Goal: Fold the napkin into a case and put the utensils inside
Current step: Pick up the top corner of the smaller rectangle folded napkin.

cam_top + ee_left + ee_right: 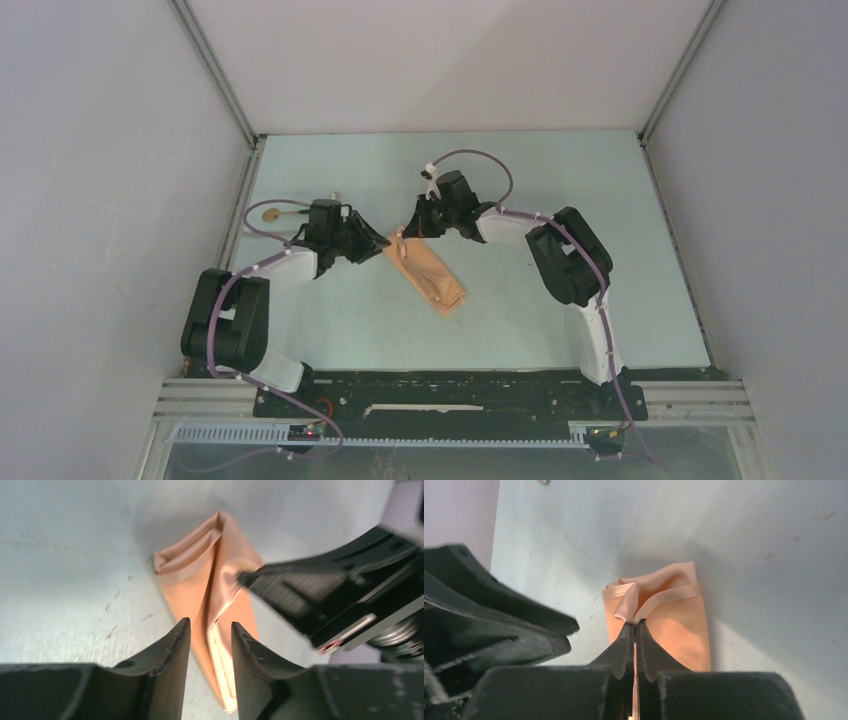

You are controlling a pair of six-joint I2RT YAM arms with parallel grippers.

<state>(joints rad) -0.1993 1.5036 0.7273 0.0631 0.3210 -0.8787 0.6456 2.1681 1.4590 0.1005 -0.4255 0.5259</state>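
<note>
Overhead, we see the napkin (432, 275) folded to a narrow peach oblong near the middle of the worktop (560, 200). It lies on a slant, its far end pointing to the far left corner and its other end to the near right. Both arms meet at that far end, the left gripper (378, 243) just beside it on the left and the right gripper (413, 230) on top of it. From up here we cannot tell how either pair of jaws stands. Only this view shows the spoon (277, 212), gold bowl and dark handle, lying close to the left edge, well apart from the cloth.

Through the left wrist camera we find what the overhead hides. The left gripper (210, 632) has its jaws partly apart and nothing between them, with the napkin (195, 575) showing beyond the gap. The right gripper (245, 578) comes in from the right and its tip meets a raised crease of the cloth.

Through the right wrist camera we get the grip itself. The right gripper (636, 630) has its jaws pressed together on a lifted fold of the napkin (679, 620), a thin edge of cloth running down between them. The layered hem curls up just past the tips. The left gripper (570, 637) shows dark and blurred at the left.
</note>
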